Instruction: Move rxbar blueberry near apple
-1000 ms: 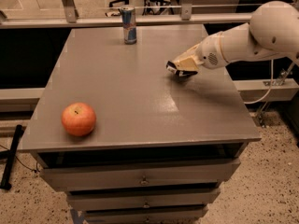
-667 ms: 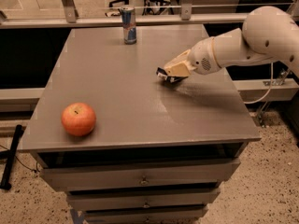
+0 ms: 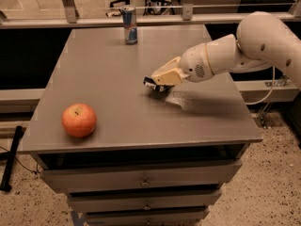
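The rxbar blueberry (image 3: 150,83) is held clamped at the tip of the gripper (image 3: 155,82), low over the middle of the table (image 3: 103,65). The apple (image 3: 79,120) is seen well apart, near the front left corner. A drink can (image 3: 129,25) is stood at the far edge.

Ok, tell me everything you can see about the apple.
The apple is round and red-orange, with yellowish patches and a small dark stem dimple facing up. It looks whole. It sits near the front left corner of the grey table, as the camera sees it, touching only the tabletop. The gripper is well off to its right, low over the table's middle.
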{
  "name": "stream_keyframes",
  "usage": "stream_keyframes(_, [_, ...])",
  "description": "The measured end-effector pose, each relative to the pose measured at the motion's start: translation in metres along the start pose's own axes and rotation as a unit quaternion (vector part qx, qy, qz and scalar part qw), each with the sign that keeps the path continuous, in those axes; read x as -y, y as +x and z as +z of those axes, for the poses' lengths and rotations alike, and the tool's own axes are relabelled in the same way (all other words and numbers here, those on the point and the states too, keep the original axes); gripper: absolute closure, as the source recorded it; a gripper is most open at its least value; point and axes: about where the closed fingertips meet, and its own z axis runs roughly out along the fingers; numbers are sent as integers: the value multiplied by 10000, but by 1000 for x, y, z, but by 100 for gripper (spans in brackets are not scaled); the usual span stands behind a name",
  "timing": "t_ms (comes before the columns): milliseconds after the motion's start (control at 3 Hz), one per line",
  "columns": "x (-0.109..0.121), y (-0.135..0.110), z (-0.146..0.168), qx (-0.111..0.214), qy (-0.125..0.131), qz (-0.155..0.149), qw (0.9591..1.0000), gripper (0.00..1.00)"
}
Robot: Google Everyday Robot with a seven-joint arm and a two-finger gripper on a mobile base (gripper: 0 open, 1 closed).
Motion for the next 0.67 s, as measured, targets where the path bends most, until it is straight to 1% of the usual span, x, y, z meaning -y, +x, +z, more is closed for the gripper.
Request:
stream_keyframes(333, [-29,-12,2,168,-337,-87,9993,100])
stream_keyframes(667, [-62,-24,13,285,-727,-181,9968,100])
